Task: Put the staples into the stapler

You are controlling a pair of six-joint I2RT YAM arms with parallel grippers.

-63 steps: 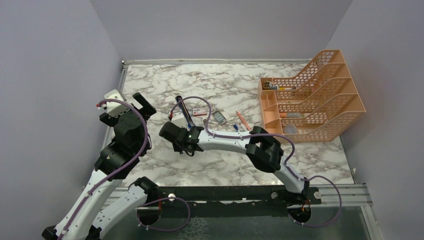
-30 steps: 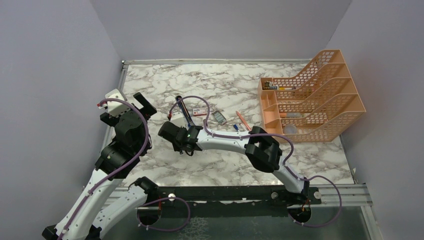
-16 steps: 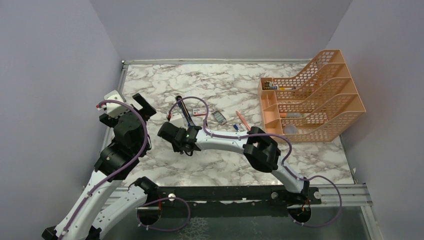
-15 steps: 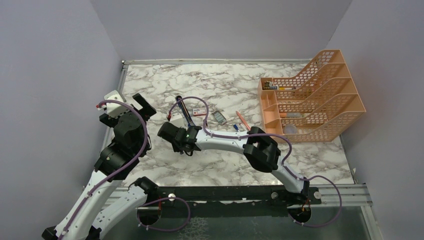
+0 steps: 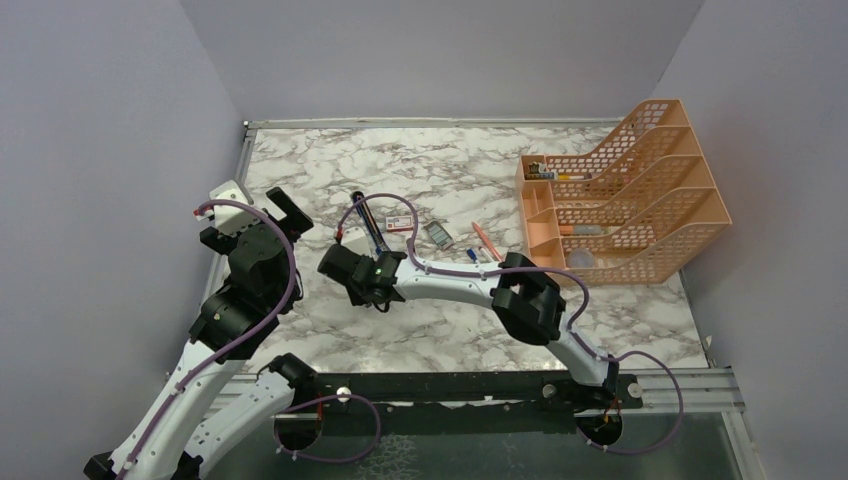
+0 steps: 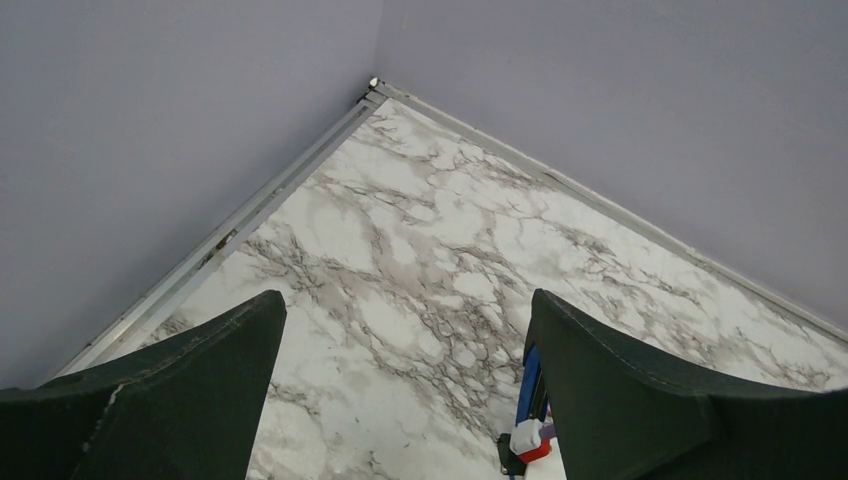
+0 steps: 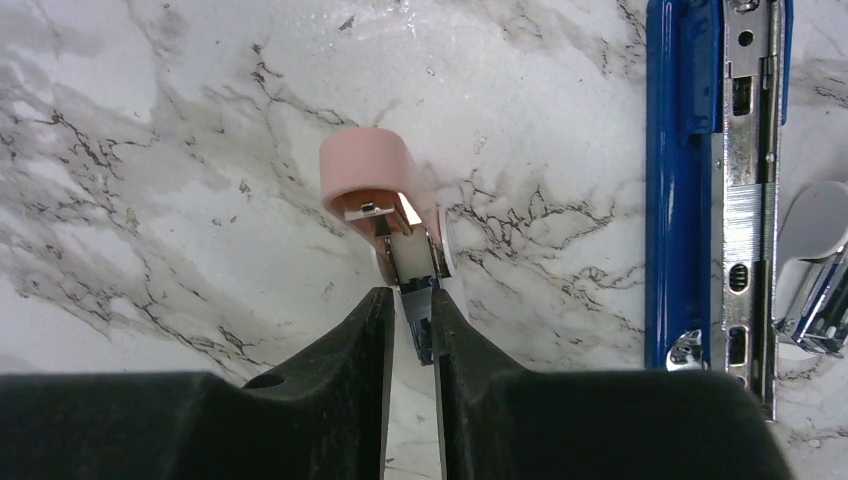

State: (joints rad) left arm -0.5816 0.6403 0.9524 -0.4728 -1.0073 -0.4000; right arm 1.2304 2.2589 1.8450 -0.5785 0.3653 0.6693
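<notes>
Right end effector (image 7: pixel 410 298), part open at a grey strip (image 7: pixel 418 325), sits just left of the open stapler (image 7: pixel 690 150), fingers parallel to its long axis.

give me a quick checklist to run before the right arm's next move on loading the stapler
1. stapler open, silver channel exposed: ok
2. right end effector shut on a small dark piece: not yet, still part open
3. that piece is a staple strip: cannot tell; a pink item lies just beyond it
4. dark piece lined up over the channel: not ok, it is off to the stapler's side
5. left end effector open, empty, apart from the stapler: ok
6. staple box on the table beside the stapler: ok
</notes>
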